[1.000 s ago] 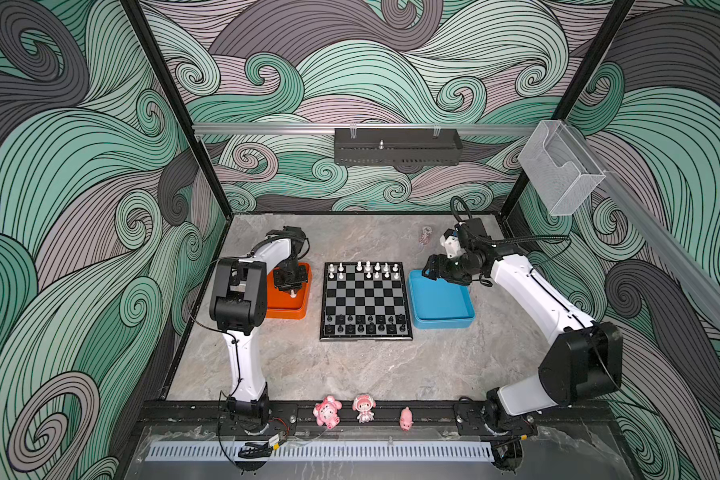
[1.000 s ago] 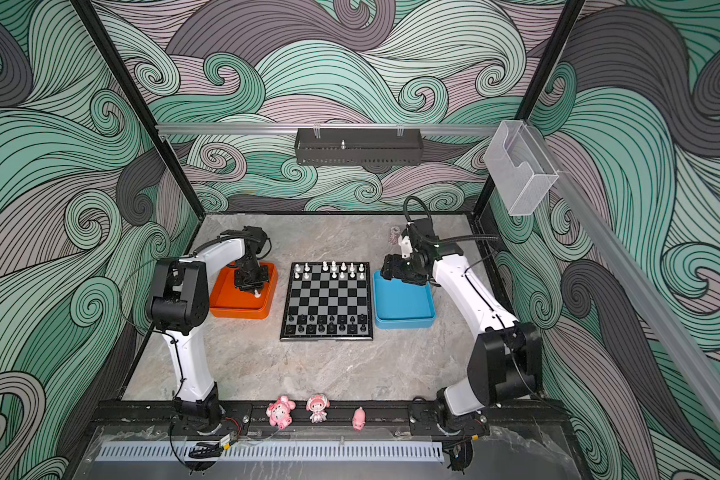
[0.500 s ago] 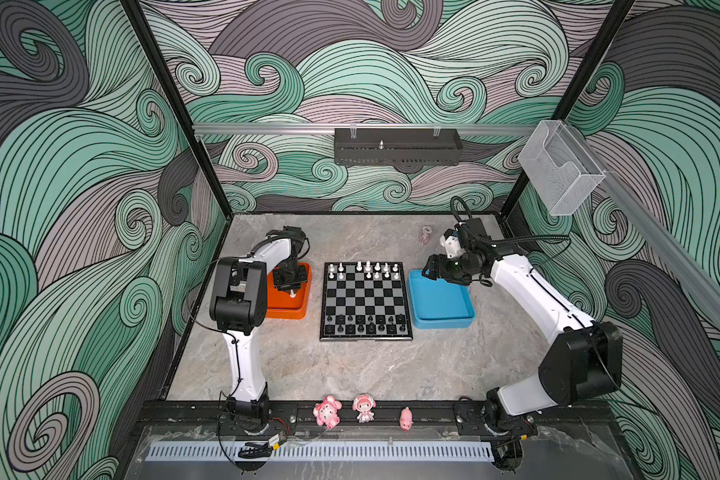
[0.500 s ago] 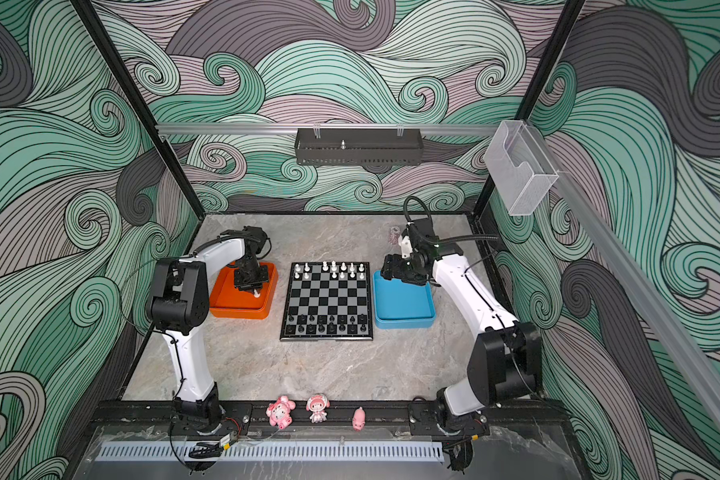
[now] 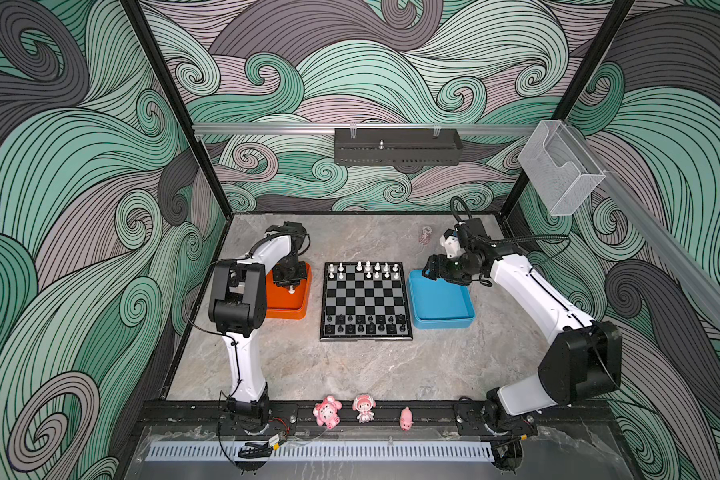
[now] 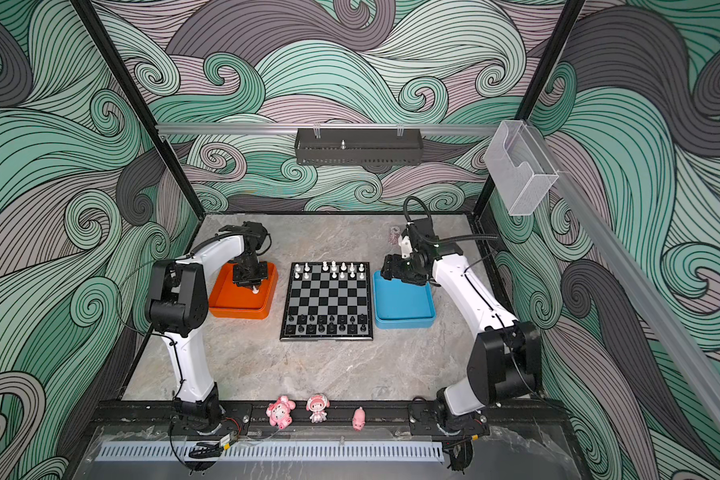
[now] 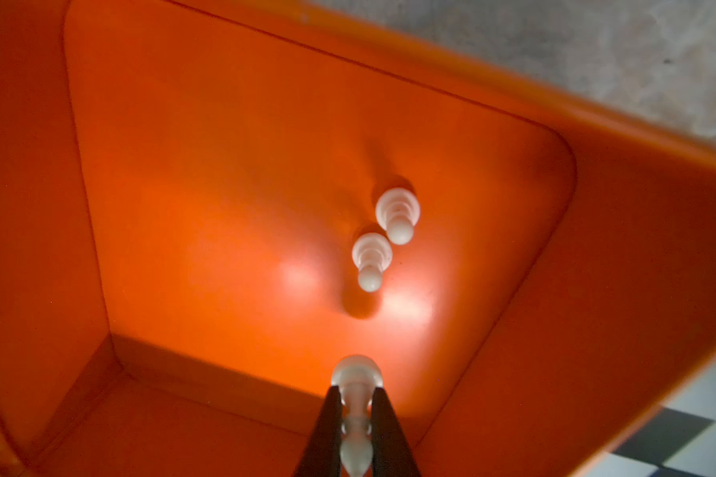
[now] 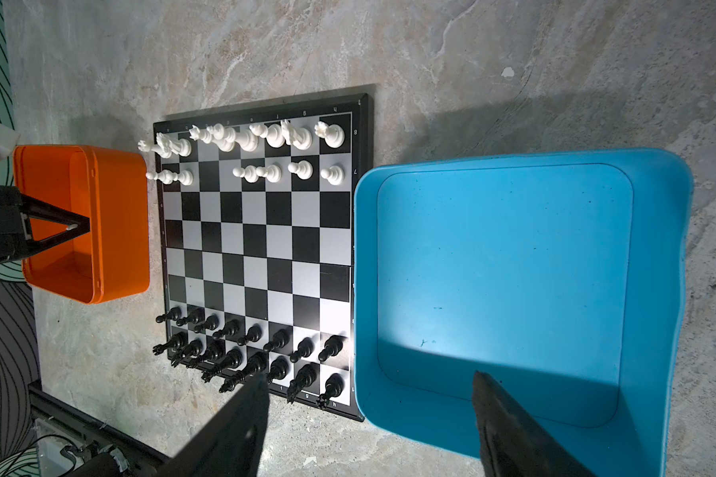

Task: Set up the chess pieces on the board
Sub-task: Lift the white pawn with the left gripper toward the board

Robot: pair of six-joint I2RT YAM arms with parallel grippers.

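The board (image 5: 366, 301) lies mid-table between two trays, also seen in the right wrist view (image 8: 257, 231). White chess pieces (image 5: 366, 268) stand on its far rows and black ones (image 5: 364, 324) on its near rows. My left gripper (image 7: 356, 392) is down inside the orange tray (image 7: 224, 165), shut on the stem of a white pawn (image 7: 356, 373). Two more white pawns (image 7: 397, 214) (image 7: 371, 260) stand on the tray floor. My right gripper (image 8: 368, 376) hangs open and empty over the far corner of the blue tray (image 8: 505, 268).
Orange tray (image 5: 292, 309) sits left of the board and blue tray (image 5: 441, 301) right of it, the blue one empty. Three pink figurines (image 5: 328, 411) stand on the front rail. A small object (image 5: 426, 235) lies near the back wall. A clear box (image 5: 560, 174) hangs at right.
The left jaws have tightened slightly on the pawn. Neither arm has visibly shifted.
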